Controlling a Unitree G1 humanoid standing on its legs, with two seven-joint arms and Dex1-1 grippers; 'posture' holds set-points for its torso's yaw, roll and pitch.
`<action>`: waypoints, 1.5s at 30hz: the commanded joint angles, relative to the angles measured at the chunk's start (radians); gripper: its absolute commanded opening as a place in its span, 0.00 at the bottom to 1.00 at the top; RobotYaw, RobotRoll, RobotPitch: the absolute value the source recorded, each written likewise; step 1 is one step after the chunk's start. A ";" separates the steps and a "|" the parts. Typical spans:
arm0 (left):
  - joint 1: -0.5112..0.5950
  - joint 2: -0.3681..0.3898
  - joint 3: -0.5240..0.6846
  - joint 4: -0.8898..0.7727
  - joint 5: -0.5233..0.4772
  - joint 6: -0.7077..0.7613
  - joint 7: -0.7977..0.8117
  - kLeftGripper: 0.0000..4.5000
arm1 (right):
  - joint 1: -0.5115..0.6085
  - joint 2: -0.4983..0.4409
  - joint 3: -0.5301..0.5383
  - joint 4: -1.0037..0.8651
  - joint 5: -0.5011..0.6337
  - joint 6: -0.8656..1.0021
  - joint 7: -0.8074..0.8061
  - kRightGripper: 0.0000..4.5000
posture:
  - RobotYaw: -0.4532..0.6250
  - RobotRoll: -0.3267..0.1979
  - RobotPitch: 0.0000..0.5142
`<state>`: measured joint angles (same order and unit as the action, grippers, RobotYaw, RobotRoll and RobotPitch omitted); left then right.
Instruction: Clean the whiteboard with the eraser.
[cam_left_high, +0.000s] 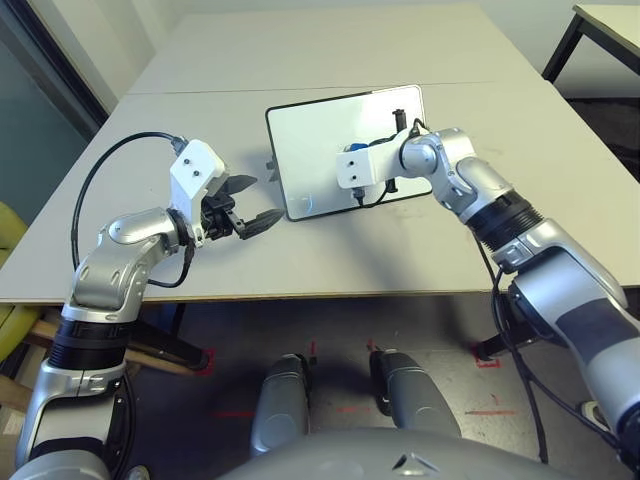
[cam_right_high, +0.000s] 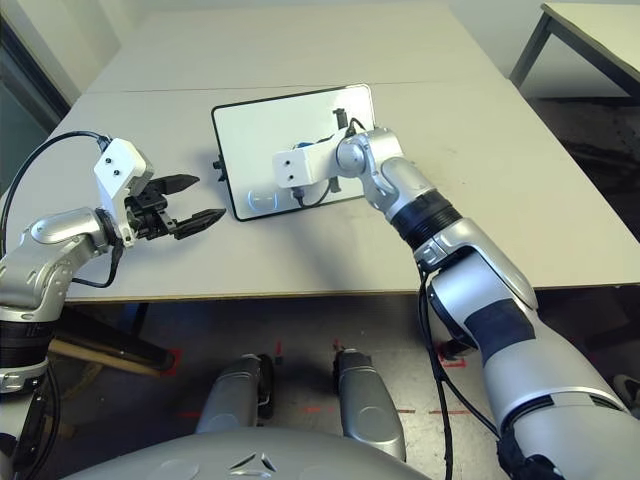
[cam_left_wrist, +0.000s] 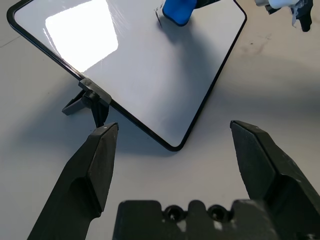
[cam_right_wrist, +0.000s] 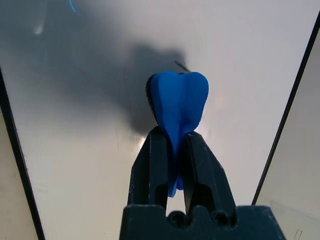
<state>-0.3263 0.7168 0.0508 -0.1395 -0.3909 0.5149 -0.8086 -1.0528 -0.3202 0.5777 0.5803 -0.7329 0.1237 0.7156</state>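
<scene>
The right gripper (cam_right_wrist: 176, 165) has its two black fingers (cam_right_wrist: 152, 165) pinched tight on the eraser (cam_right_wrist: 179, 102), the blue block squeezed so that it bulges out past the fingertips. In the right wrist view the eraser's far end sits over the glossy face of the whiteboard (cam_right_wrist: 75, 125), with its shadow close behind it (whether it presses on the surface I cannot tell). In the left eye view that gripper's white box (cam_left_high: 358, 166) lies at the centre of the frame, over the right half of the board, and the silver right arm (cam_left_high: 480, 195) runs away from it toward the lower right.

The left gripper (cam_left_high: 255, 203) sits at centre left in the left eye view, its fingers (cam_left_high: 240, 184) spread wide with nothing between them, their tips pointing toward the board's near left corner and just short of it. In the left wrist view the fingers stand apart at the bottom, the board's rounded corner between and beyond them.

The whiteboard (cam_left_high: 320, 135) stands propped at a slant on the pale bench (cam_left_high: 120, 240), in the upper middle of the left eye view, turned a little askew, with a small black side tab (cam_left_wrist: 85, 100) on its left edge. A bright window glare shows on its surface.
</scene>
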 joint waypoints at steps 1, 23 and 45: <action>0.000 0.010 0.009 0.007 0.008 0.012 0.000 1.00 | -0.010 0.017 0.014 0.011 -0.005 -0.009 -0.003 0.05 | 0.32 0.62 0.21; -0.030 0.010 0.014 0.060 0.029 -0.018 -0.002 1.00 | -0.113 0.072 -0.008 0.245 0.009 -0.064 -0.147 0.04 | 0.33 0.62 0.18; -0.058 0.001 0.032 0.116 0.071 -0.080 0.044 1.00 | -0.244 0.173 -0.058 0.487 0.071 -0.061 -0.356 0.04 | 0.35 0.62 0.18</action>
<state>-0.3824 0.7207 0.0690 -0.0254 -0.3314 0.4430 -0.7696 -1.2777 -0.1571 0.5338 1.0371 -0.6711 0.0616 0.3806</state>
